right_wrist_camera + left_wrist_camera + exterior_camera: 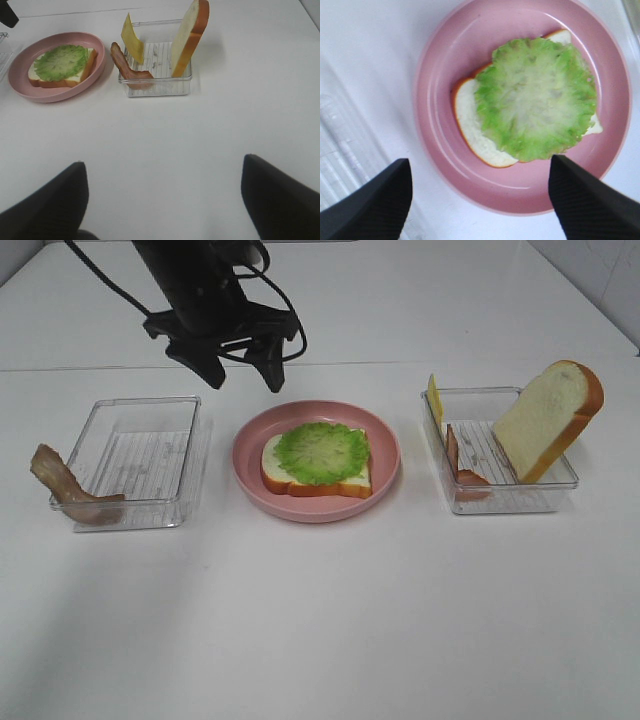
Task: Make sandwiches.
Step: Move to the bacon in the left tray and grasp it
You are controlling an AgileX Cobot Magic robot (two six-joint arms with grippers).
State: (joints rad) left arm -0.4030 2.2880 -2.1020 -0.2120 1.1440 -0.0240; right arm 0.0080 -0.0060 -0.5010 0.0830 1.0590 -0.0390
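Observation:
A pink plate (250,455) holds a white bread slice (275,468) with ruffled green lettuce (322,452) on top. My left gripper (243,375) is open and empty, hovering just behind and above the plate. In the left wrist view the lettuce (535,97) lies on the bread (470,117), with the gripper (480,200) open over the plate's rim. The right tray (500,502) holds a leaning bread slice (550,420), a cheese square (434,398) and a bacon strip (462,465). My right gripper (162,200) is open and empty over bare table, out of the high view.
A clear tray (140,455) stands left of the plate, with another bacon strip (65,488) draped over its front left corner. In the right wrist view the right tray (156,87) stands beside the plate (20,85). The white table (320,620) extends in front.

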